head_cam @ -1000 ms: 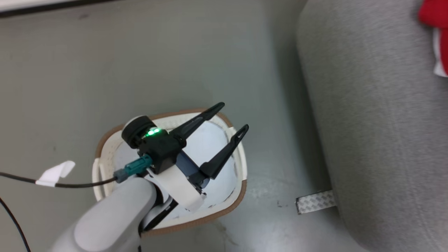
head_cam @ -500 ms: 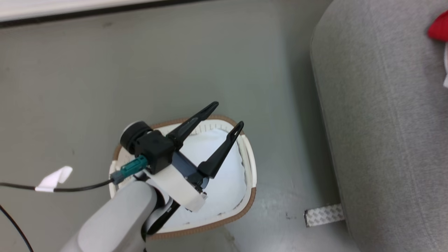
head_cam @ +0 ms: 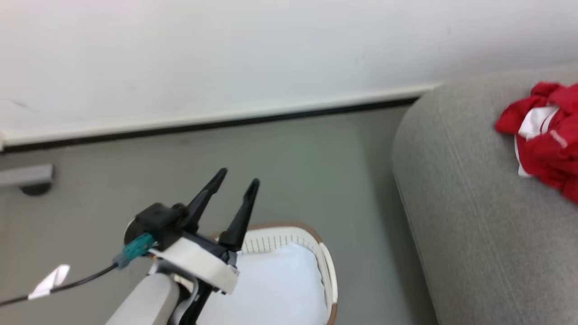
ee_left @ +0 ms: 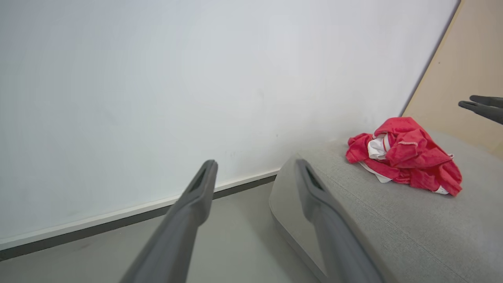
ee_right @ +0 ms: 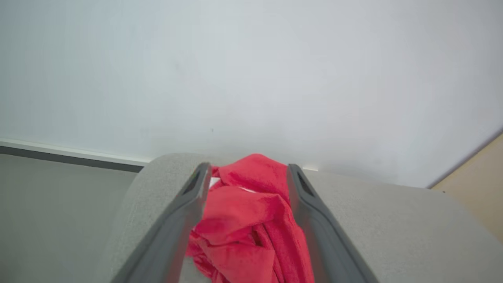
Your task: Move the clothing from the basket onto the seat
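The right tool (ee_right: 248, 167) is released. Its two dark fingers are spread wide with nothing pinched between them, and the clothing (ee_right: 243, 220) lies beyond and below, framed in the gap. In the left wrist view the same tool (ee_left: 481, 105) hangs in the air clear of the heap, touching no fabric.

The clothing (ee_left: 404, 157) is a crumpled red bundle with white trim showing in its folds. It rests on top of the seat (ee_left: 412, 228), near the seat's rounded end and the wall (head_cam: 226, 54). It is bunched rather than laid out, stretched a little along the seat, so it offers no clear long axis to grasp across.

To the robot's left of the seat, on the grey floor (head_cam: 293, 158), stands the basket (head_cam: 326, 271). The left tool (head_cam: 238, 177) is raised above its far left side, also released, fingers apart and empty, pointing toward the wall. The part of the basket in view holds a pale blue-white pad (head_cam: 271, 289). The left forearm covers one side and the near end runs off the picture, so I cannot tell whether a garment is left in there.

The next move turns on this layout: the heap lies straight ahead of and under the right tool, while the basket sits under the left. The left arm is nearer any further pick, and I judge the right has only to lift clear.
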Robot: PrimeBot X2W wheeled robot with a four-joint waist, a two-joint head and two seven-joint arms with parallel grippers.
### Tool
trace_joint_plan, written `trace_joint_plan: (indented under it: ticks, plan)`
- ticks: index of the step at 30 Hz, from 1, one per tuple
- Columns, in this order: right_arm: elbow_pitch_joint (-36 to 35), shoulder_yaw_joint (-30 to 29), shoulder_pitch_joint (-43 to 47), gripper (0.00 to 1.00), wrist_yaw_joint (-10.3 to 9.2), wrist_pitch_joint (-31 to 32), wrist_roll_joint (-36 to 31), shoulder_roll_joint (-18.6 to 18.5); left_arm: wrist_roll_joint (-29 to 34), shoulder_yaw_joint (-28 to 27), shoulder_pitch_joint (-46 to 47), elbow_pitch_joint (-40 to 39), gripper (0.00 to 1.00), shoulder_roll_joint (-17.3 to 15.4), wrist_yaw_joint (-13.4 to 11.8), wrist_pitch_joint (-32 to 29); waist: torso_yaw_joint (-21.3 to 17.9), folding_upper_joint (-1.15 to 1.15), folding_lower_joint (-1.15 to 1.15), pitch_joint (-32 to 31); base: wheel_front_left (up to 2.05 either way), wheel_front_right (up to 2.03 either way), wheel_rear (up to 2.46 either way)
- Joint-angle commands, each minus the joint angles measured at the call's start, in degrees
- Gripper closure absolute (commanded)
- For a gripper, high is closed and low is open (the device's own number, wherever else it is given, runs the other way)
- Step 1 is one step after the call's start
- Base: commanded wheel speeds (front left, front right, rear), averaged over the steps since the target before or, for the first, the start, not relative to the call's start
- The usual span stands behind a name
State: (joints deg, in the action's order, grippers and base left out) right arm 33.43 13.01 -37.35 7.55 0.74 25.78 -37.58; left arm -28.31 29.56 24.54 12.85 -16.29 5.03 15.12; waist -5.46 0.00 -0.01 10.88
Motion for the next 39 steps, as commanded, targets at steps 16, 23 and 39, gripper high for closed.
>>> trace_joint_plan:
  ticks: [16,23,39]
  plan:
    - [-17.39,-6.45,23.39,0.00,-0.13,-15.14,0.43,12.37,4.86,-17.58,-13.43,2.74,0.00,3.43,-1.69,0.04,8.84,0.00,0.01,-12.53,0.00,0.00,0.00]
    - [-25.18,-9.79,34.01,0.00,-0.14,-15.93,-4.53,22.16,9.43,-22.84,-17.09,4.24,0.00,6.41,0.53,0.04,9.33,0.00,0.01,-12.38,0.00,0.00,0.00]
    - [-30.06,-11.16,42.01,0.00,-0.13,-15.96,-11.00,30.63,15.50,-29.15,-21.95,4.12,0.00,11.96,2.36,0.04,7.52,0.00,0.01,-12.88,0.00,0.00,0.00]
